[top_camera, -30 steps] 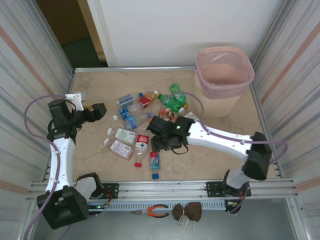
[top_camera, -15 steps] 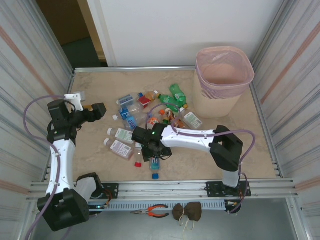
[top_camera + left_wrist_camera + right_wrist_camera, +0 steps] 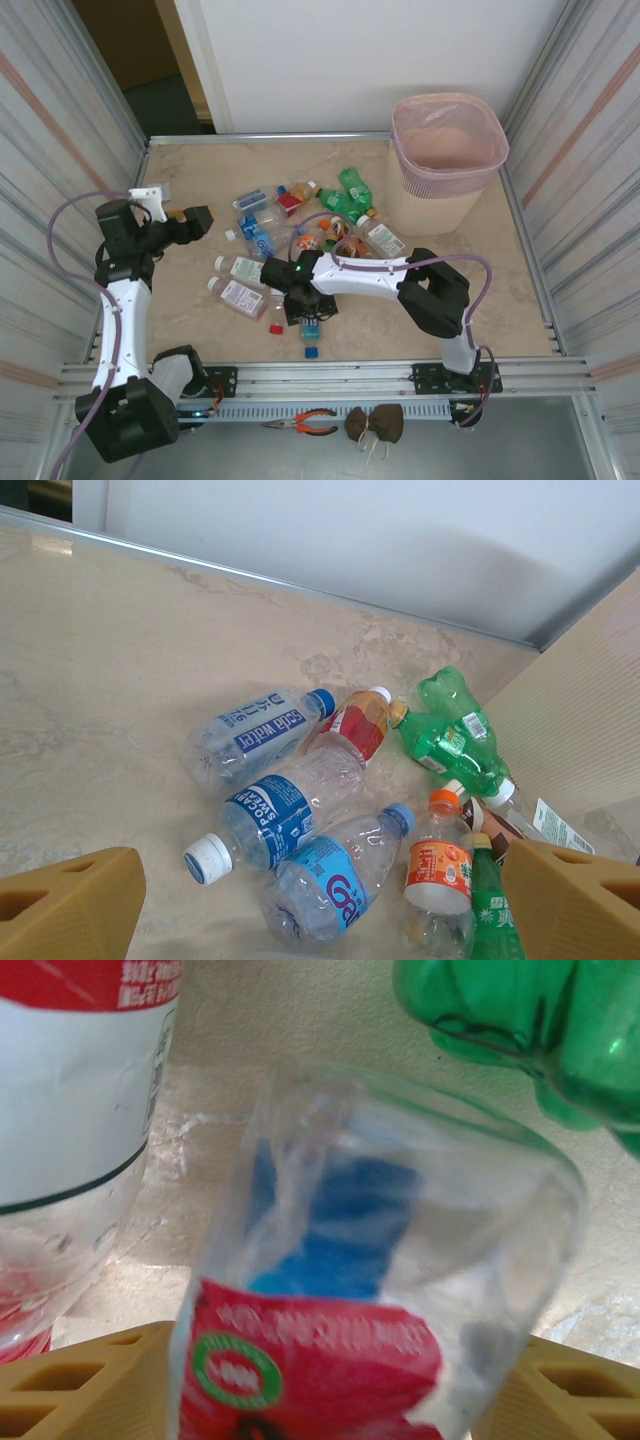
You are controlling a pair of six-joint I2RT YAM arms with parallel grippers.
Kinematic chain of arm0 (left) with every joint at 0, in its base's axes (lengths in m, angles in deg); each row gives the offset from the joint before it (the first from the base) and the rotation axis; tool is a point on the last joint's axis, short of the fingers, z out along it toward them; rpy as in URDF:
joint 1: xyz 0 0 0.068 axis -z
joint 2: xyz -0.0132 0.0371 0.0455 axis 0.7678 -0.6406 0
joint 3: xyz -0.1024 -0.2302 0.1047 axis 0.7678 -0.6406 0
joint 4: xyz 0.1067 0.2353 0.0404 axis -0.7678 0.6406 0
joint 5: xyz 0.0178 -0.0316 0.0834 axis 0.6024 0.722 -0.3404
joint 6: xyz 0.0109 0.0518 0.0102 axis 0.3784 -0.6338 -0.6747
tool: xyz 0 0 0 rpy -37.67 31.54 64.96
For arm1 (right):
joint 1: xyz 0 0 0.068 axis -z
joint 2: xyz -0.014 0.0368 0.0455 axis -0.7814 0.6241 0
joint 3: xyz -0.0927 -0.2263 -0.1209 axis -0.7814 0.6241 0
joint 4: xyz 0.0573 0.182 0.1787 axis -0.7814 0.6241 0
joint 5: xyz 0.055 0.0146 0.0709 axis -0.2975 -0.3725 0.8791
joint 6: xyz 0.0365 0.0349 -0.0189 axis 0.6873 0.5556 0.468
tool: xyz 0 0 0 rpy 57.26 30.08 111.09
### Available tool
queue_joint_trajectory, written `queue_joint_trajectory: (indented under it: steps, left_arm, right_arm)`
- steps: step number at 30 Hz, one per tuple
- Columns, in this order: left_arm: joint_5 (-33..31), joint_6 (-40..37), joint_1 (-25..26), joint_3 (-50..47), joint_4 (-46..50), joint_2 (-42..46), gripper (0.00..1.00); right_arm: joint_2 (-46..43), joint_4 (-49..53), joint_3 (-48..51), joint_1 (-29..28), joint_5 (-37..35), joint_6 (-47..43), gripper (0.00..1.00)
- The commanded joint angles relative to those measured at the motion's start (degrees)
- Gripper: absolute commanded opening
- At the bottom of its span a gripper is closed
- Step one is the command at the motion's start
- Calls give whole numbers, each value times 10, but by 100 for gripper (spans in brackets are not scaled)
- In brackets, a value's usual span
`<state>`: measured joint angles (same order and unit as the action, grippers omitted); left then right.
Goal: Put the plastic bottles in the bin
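Note:
Several plastic bottles (image 3: 300,215) lie in a loose heap mid-table, clear and green ones with coloured labels. The pale pink bin (image 3: 425,205) stands at the far right. My right gripper (image 3: 305,312) is low over a clear bottle with a red label (image 3: 310,330) and a blue cap, near the front edge. In the right wrist view that bottle (image 3: 330,1360) fills the gap of the open right gripper (image 3: 335,1390), a tan finger on each side. My left gripper (image 3: 197,220) hangs open left of the heap. Ahead of the left gripper (image 3: 320,900) lies a blue-labelled bottle (image 3: 335,880).
Beside the straddled bottle lie a red-and-white labelled bottle (image 3: 80,1080) and a green one (image 3: 530,1030). A red cap (image 3: 276,328) sits on the red-and-white labelled bottle. Two white-labelled bottles (image 3: 240,283) lie to the left. Corrugated metal walls close both sides. Pliers (image 3: 315,422) rest below the front rail.
The right arm swung left and toward the front edge, from the middle of the heap down over the blue-capped bottle. The left arm has stayed still.

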<state>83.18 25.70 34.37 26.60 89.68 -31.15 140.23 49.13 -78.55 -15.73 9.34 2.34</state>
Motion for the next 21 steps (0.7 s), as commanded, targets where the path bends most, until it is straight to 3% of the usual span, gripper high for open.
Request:
queue_joint_trajectory:
  steps: [1, 12, 21]
  left_arm:
    - [11, 7, -6, -6, -14, 12, 92]
    - [13, 7, -5, -3, -11, 4, 93]
    - [8, 4, -5, -2, -9, 5, 92]
  right_arm:
    - [11, 0, -12, 2, 2, -2, 68]
    - [-17, 7, 0, 0, -15, 8, 56]
    - [-55, 38, 0, -8, -29, -2, 55]
